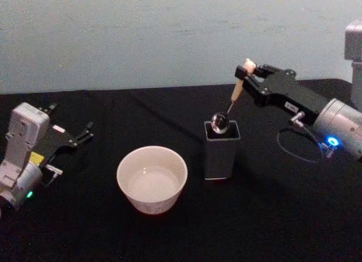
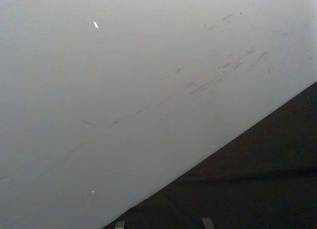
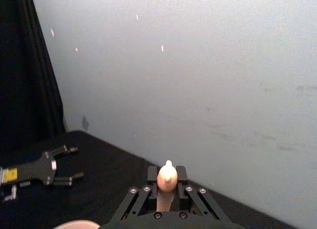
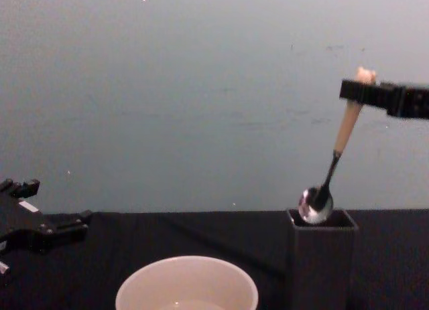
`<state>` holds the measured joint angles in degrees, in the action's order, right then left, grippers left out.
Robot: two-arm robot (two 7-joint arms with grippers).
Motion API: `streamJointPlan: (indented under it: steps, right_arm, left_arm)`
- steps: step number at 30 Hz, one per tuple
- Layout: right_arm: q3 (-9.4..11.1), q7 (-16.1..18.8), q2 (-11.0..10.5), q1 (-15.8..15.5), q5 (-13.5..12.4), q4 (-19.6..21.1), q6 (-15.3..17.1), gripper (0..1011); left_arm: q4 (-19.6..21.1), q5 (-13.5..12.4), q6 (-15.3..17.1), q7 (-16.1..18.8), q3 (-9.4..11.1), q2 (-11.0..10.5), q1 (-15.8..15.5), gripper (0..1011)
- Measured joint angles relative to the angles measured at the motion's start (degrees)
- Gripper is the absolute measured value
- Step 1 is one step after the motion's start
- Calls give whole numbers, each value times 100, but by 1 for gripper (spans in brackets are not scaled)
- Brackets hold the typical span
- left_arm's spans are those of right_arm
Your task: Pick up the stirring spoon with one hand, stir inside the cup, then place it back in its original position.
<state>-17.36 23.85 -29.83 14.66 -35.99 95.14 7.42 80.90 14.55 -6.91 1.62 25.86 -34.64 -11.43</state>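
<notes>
nearest on the black surface (image 1: 271, 217): the cup (image 1: 151, 180), wide and open, just left of the dark square holder (image 1: 222, 154). a bit farther back, far off to the left: the left tool (image 1: 83, 133), spread wide, parked low. over the holder's mouth: the stirring spoon (image 1: 233, 97), tilted, shiny bowl right at the rim. farthest back: the right tool (image 1: 244, 75), clamped on the beige handle just under the knob. looks like a lift out of the holder. go straight up first, well clear of the rim, then left and down into the cup. keep the squeeze firm.

Shiny metal stirring spoon (image 1: 233, 95), matt handle; smooth, perhaps ceramic cup (image 1: 150, 202); matt tablecloth (image 1: 271, 228).
</notes>
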Motion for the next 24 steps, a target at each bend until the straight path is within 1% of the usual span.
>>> streamJointPlan:
  steps: [4, 7, 10, 15, 16, 24]
  right_arm:
    - [28, -31, 14, 46, -87, 61, -9, 221]
    - [28, -66, 80, 119, -195, 98, -40, 221]
    - [-6, -69, 127, 169, -245, 104, -60, 221]
    - [-205, -1, 223, 286, -308, 96, -93, 221]
    - [-288, 42, 243, 315, -313, 82, -97, 221]
    - [-703, 315, 285, 390, -340, -21, -99, 221]
  left_arm:
    - [0, 0, 0, 0, 0, 0, 0, 1001]
    - [0, 0, 0, 0, 0, 0, 0, 1001]
    - [0, 0, 0, 0, 0, 0, 0, 1001]
    - [0, 0, 0, 0, 0, 0, 0, 1001]
    - [0, 0, 0, 0, 0, 0, 0, 1001]
    - [0, 0, 0, 0, 0, 0, 0, 1002]
